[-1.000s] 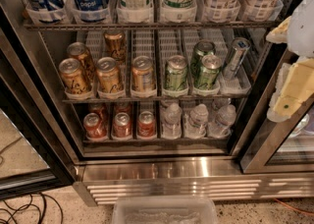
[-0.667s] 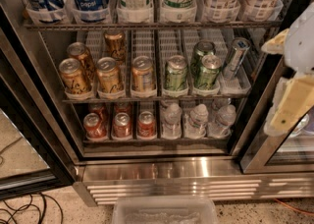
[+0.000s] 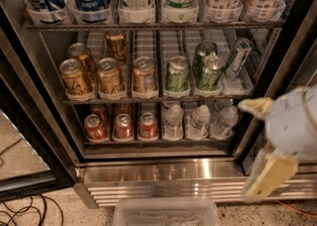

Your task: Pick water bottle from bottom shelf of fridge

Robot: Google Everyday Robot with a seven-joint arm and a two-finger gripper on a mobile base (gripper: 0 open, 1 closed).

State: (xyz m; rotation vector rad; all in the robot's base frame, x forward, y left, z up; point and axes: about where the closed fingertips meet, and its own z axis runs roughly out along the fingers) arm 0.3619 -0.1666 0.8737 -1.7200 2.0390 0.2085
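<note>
5 gold cans stand left of 3 green cans; 1 silver can leans beside these. Black cables lie on the floor near a clear bin.

Three water bottles, clear, ribbed, white caps, stand upright side by side on the right half of the bottom shelf. Fridge is open. Hand hangs lower right, outside the shelf, fingers spread wide, touching no bottle.
</note>
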